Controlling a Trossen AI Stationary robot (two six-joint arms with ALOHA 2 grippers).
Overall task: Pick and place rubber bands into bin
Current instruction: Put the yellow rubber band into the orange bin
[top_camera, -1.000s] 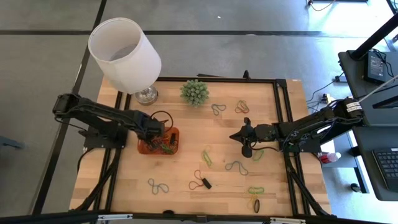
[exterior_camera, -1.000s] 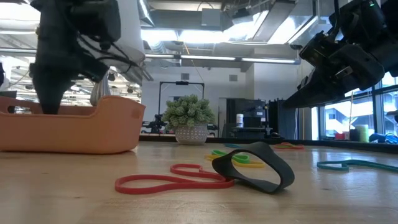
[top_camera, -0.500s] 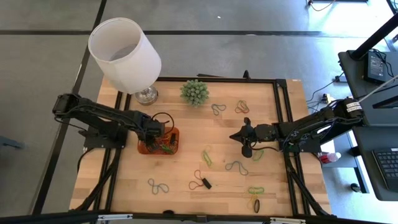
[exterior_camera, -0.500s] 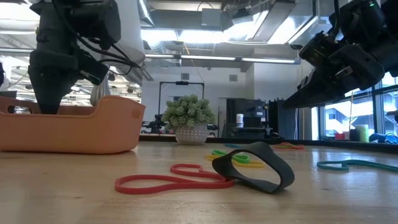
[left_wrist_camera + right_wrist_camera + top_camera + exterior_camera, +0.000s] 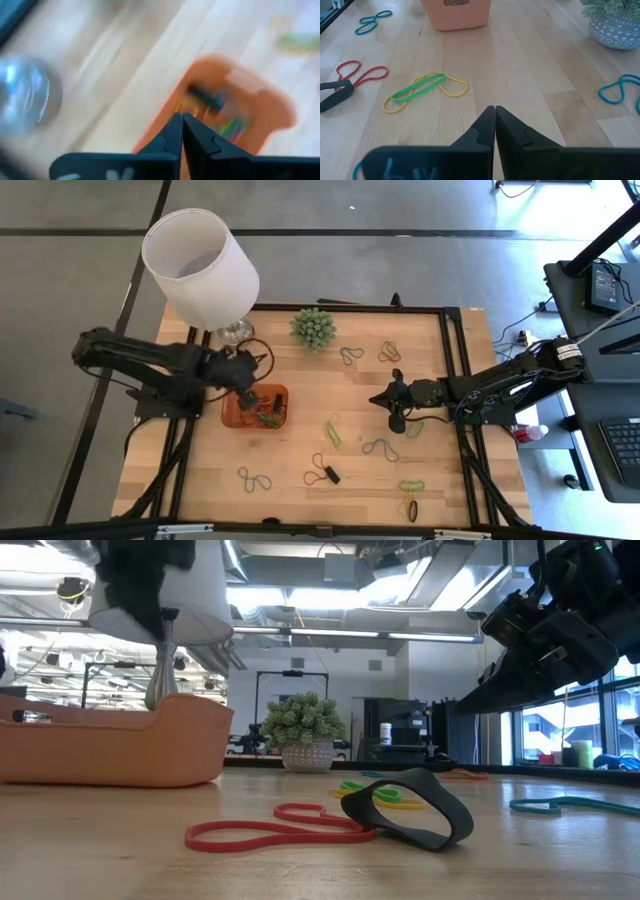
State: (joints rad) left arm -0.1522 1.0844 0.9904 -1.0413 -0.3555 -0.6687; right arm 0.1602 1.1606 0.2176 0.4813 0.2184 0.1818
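The orange bin [image 5: 257, 408] sits left of the table's centre with several coloured rubber bands inside [image 5: 220, 117]. My left gripper [image 5: 246, 388] is shut and empty, raised above the bin's far-left edge [image 5: 181, 118]. My right gripper [image 5: 376, 398] is shut and hovers right of centre, touching nothing [image 5: 495, 109]. Loose rubber bands lie flat on the wood: a yellow-green pair [image 5: 332, 433] [image 5: 422, 89], a red one linked to a black one [image 5: 322, 472] [image 5: 270, 830], a blue-grey one [image 5: 254, 478], a teal one [image 5: 380, 448], and others by the right edge [image 5: 411, 486].
A white lampshade on a metal foot [image 5: 200, 268] stands at the far-left corner, just behind the bin. A spiky green plant in a pot [image 5: 313, 328] stands at the far edge. More bands [image 5: 350, 355] [image 5: 389, 352] lie right of the plant.
My left gripper has risen out of the bin and moved toward the table's far side, moving quickly; in the low view it has gone from inside the bin to well above it. The bin and the right arm have stayed where they were.
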